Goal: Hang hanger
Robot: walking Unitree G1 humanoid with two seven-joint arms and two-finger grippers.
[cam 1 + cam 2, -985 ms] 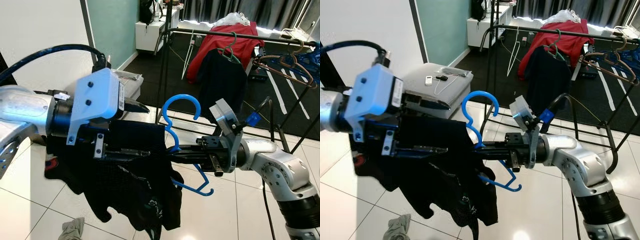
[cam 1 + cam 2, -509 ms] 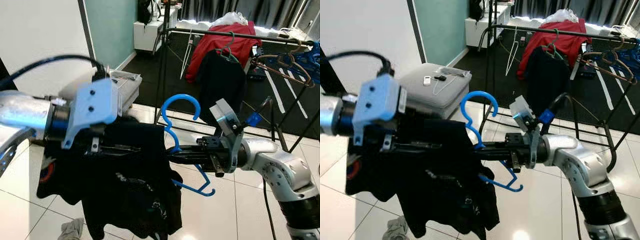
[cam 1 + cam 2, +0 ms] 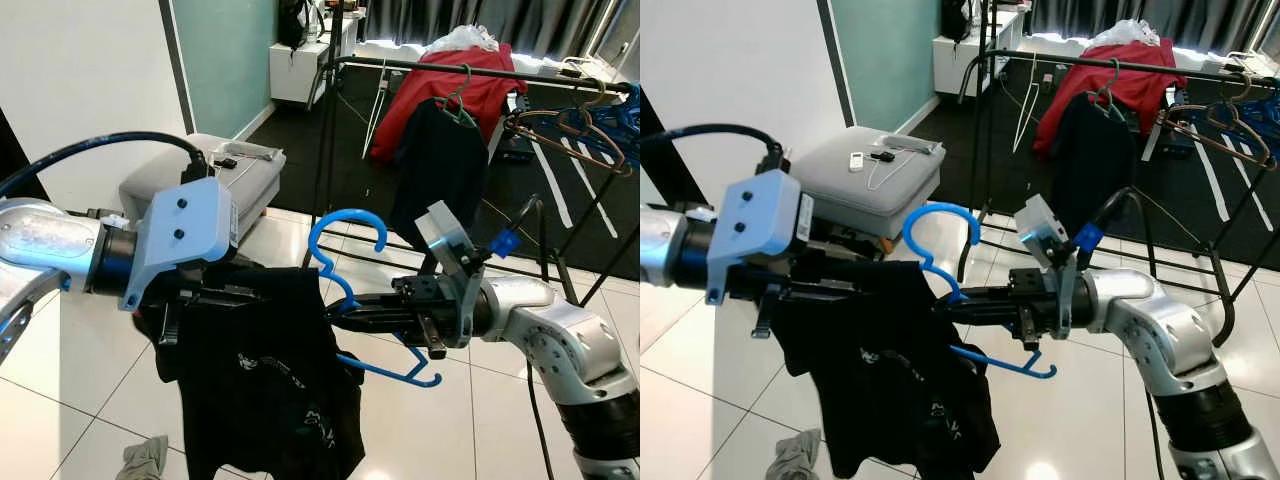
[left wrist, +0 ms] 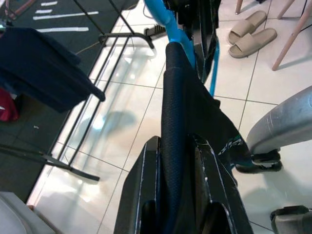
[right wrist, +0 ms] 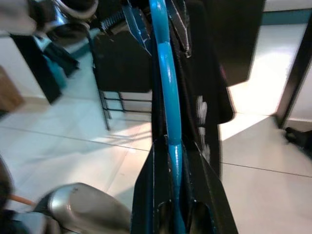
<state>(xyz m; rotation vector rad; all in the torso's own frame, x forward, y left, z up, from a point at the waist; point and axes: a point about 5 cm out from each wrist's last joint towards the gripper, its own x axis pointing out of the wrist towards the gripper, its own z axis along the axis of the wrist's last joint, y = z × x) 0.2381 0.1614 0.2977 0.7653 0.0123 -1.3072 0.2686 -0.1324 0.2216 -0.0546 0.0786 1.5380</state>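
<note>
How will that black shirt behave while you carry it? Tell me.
Probably floppy: the black shirt sags in loose folds below the left claw, which pinches only a bunched edge. Likely light, since the thin blue hanger in the right claw carries part of it. It may swing.

Head stereo looks down; wrist cams close along fingers [image 4: 146, 195].

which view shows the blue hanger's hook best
The left eye view: the blue hanger shows its whole curved hook, free above the right gripper. The right eye view matches it. The right wrist view sees the hanger edge-on between the fingers; the left wrist view catches just a blue sliver.
</note>
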